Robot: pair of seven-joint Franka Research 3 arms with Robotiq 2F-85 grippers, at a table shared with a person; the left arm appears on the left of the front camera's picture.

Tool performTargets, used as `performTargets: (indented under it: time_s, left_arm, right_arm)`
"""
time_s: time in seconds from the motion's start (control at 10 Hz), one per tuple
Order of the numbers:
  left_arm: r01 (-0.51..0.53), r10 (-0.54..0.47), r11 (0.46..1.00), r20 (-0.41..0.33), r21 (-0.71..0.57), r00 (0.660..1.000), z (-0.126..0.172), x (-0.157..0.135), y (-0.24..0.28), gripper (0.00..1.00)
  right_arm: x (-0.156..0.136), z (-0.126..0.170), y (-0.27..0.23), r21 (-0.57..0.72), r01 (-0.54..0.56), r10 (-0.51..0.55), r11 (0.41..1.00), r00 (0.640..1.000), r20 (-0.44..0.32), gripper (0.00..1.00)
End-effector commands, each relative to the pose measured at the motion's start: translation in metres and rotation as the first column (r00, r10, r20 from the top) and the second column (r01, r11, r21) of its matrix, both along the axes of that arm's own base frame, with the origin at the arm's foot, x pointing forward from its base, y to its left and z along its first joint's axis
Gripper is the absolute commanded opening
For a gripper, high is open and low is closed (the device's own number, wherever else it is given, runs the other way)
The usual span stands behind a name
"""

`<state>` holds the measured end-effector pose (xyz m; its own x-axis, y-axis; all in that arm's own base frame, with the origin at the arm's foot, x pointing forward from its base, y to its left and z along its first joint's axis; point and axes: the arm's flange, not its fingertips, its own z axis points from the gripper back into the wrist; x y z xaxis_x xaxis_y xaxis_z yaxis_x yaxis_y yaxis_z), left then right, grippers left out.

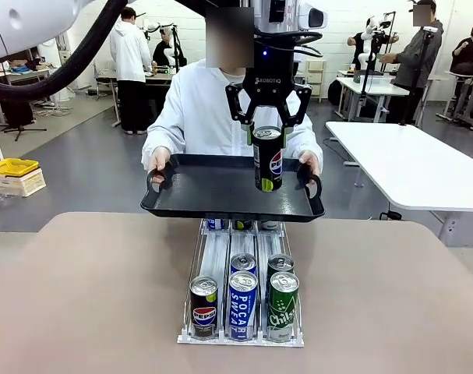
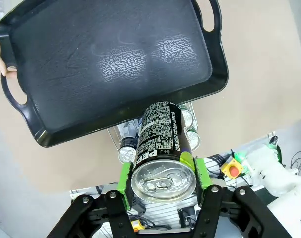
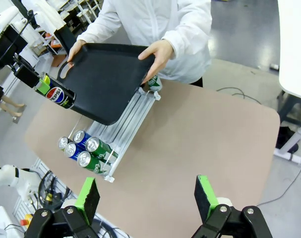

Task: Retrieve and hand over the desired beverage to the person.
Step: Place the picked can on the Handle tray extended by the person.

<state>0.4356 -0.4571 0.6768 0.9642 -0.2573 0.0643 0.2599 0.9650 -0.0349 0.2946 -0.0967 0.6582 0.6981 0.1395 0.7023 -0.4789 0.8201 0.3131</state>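
Nearest us, cans (image 1: 242,304) sit in the rack (image 1: 241,340); our left jaws clamp the black Pepsi can (image 1: 268,160) upright by the person (image 1: 201,109)'s tray (image 1: 213,191); right jaws stand apart.

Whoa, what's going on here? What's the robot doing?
The robot's left gripper holds a black Pepsi can just above a flat black plastic tray. A person in a white zip jacket holds that tray out by its handles, over the far edge of the tan table. More drink cans sit in a clear rack on the table. The right gripper hangs open, holding nothing.
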Motion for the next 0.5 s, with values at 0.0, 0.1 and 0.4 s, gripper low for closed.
performTargets:
  time_s: [0.0, 0.1, 0.4]
  left_arm:
    - [0.047, -0.048, 0.998, 0.026, 0.042, 0.999, 0.002, 0.018, 0.005, 0.59]
    - [0.069, -0.070, 0.996, 0.020, 0.059, 0.997, 0.000, 0.037, 0.005, 0.59]
    - [0.009, -0.004, 0.998, -0.074, 0.068, 0.997, 0.002, 0.083, 0.004, 0.59]
  right_arm:
    - [0.001, 0.000, 0.001, -0.009, 0.005, -0.006, 1.000, 1.000, -0.004, 1.00]
    - [0.001, 0.000, 0.001, -0.009, 0.005, -0.006, 1.000, 1.000, -0.004, 1.00]
    - [0.001, 0.000, 0.001, -0.009, 0.005, -0.006, 1.000, 1.000, -0.004, 1.00]
